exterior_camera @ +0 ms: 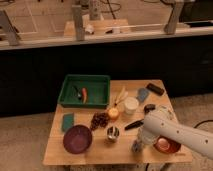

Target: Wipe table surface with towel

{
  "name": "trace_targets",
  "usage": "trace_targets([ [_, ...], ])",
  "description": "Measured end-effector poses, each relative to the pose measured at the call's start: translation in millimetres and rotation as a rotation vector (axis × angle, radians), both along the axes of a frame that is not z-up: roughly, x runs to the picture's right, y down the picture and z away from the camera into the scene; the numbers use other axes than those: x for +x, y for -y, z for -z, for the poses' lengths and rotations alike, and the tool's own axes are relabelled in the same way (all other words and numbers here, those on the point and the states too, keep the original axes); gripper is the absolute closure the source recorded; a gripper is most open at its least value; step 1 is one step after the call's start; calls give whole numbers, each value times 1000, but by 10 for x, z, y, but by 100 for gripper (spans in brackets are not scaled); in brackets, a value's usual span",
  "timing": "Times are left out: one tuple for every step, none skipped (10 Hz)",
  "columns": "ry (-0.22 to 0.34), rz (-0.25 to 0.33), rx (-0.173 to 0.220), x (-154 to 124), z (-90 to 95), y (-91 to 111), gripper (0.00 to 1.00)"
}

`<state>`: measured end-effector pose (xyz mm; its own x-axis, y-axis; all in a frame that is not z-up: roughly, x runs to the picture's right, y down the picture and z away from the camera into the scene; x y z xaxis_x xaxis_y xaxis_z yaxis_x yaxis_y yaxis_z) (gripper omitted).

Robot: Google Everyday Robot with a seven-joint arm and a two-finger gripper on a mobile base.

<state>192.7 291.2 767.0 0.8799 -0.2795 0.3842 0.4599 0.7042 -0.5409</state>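
Nearest, at the front edge of the table point(55, 159) and right of its middle, the end effector point(136, 147) hangs low over the wood at the end of the white arm point(159, 126), which reaches in from the front right corner. Whether it is open or closed cannot be told, and nothing can be made out in it. Just beside it on the right a reddish dish point(168, 145) lies partly under the arm. To its left stand a small metal cup point(113, 133) and, toward the front left corner, a purple bowl point(77, 139). Further back, a green pad point(68, 121) lies near the left edge, with a dark bunch of grapes point(99, 120), an orange fruit point(114, 113) and a white cup point(131, 105) crowding the middle. A blue-grey cloth point(143, 94) lies near the far right corner, well apart from the end effector, but the wiping seems under way. A green bin point(85, 80) fills the far left part of the table, probably there to receive the loose items. Even with so much in the way, a good stretch of bare wood is left to wipe at the front, and a sweep could knock the cup over.
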Motion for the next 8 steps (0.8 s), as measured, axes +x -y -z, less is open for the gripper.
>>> trace_targets([
  [9,-3,14,-30,-11,66,100],
  [26,1,19,-122,-33,96,100],
  [42,9,18,-230,-59,101,100],
  [64,23,8,-411,-105,70,100],
  [81,30,1,-506,-127,38,100],
  [99,39,-6,-550,-121,13,100],
  [126,55,-11,-602,-76,-22,100],
  [153,79,-9,-643,47,-67,100],
])
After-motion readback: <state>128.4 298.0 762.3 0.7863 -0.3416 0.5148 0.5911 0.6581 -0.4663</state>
